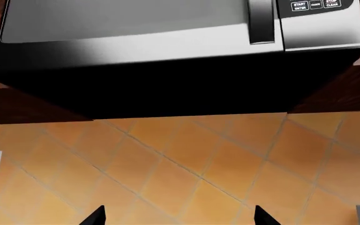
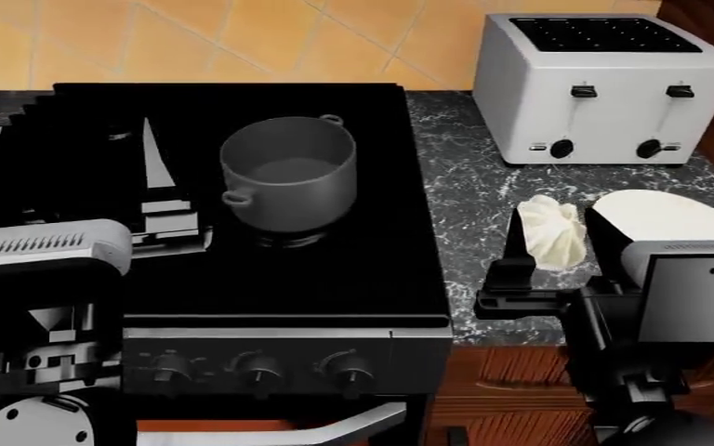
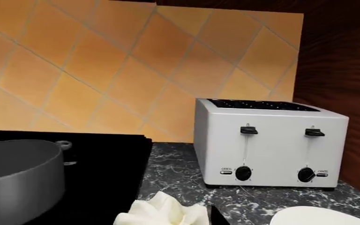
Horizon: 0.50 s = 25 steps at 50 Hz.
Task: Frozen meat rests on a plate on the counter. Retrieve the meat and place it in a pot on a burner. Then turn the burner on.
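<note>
Above the marbled counter (image 2: 469, 200), the frozen meat (image 2: 552, 230) is held up, clear of the plate (image 2: 680, 216). The right hand (image 2: 521, 279) holds the meat between its fingers. The pot (image 2: 289, 177) sits on a burner (image 2: 289, 240). The left hand (image 1: 178, 218) points at tiled wall, fingers spread apart.
</note>
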{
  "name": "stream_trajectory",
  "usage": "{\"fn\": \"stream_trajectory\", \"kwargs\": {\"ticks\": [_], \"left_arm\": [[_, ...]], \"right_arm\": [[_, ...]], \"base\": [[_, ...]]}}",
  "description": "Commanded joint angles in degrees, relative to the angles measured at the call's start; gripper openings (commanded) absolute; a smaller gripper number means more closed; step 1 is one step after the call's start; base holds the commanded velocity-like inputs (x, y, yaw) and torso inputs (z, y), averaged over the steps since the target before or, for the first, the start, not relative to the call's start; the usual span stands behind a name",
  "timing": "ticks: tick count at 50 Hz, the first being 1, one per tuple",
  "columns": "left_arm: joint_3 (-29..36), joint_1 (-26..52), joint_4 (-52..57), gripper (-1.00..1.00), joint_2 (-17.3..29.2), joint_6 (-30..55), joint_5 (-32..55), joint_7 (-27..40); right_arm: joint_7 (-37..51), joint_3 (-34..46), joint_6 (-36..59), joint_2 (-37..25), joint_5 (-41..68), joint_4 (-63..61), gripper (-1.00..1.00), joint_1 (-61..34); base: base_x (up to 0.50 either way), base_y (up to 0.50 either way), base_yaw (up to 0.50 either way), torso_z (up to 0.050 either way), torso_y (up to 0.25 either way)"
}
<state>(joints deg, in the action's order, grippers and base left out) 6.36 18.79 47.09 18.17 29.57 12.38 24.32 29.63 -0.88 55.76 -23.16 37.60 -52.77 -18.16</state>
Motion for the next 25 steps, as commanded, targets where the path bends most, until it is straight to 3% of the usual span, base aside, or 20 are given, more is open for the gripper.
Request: {"fn": "stream_trajectory", "kwargs": {"ticks": [1, 25], "left_arm": [[0.1, 0.2, 0.0, 1.00, 0.2, 0.1, 0.2, 0.3], [0.2, 0.2, -0.1, 1.00, 0.7, -0.2, 0.6, 0.7]], "right_arm": [[-0.7, 0.4, 0.0, -0.6, -1.0, -0.6, -1.00, -0.2], [0.3, 0.5, -0.2, -1.2, -0.2, -1.1, -1.00, -0.3]], "base": [[0.00, 0.50, 0.00, 0.000, 0.000], [0.00, 0.50, 0.00, 0.000, 0.000]]}}
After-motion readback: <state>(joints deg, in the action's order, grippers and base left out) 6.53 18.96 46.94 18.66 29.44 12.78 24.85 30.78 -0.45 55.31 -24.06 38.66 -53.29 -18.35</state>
